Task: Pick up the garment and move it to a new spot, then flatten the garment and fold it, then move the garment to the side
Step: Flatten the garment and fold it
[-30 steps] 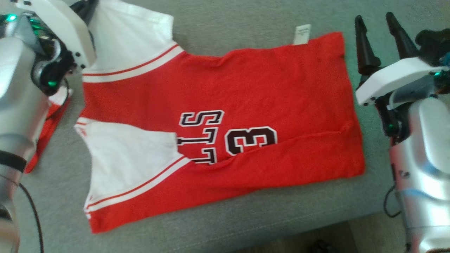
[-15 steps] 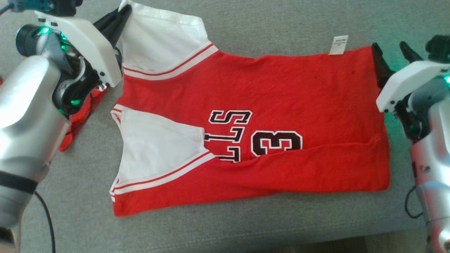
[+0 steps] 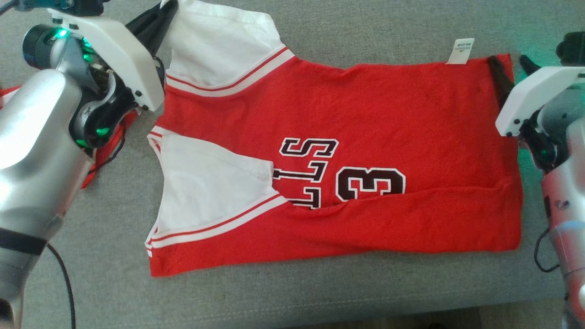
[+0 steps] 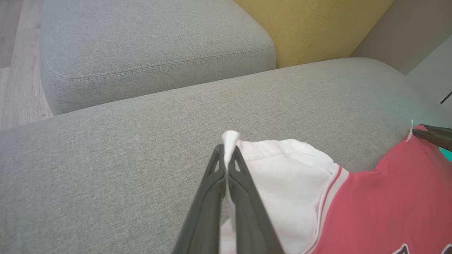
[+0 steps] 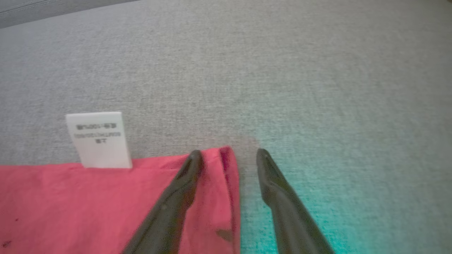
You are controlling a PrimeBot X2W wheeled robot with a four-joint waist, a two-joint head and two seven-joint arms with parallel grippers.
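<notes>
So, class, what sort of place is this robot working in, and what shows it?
Probably a living room: the red jersey lies on a grey upholstered sofa seat, with a yellow back cushion behind and wood-look flooring beside it.

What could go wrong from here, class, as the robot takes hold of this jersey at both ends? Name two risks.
1. The right claw stands open astride the hem corner of the garment, one finger on cloth, one on the sofa. Closing may catch only a sliver, which could slip.
2. The left claw pinches just a small white tip. A pull might free it, leaving the garment skewed.
</notes>
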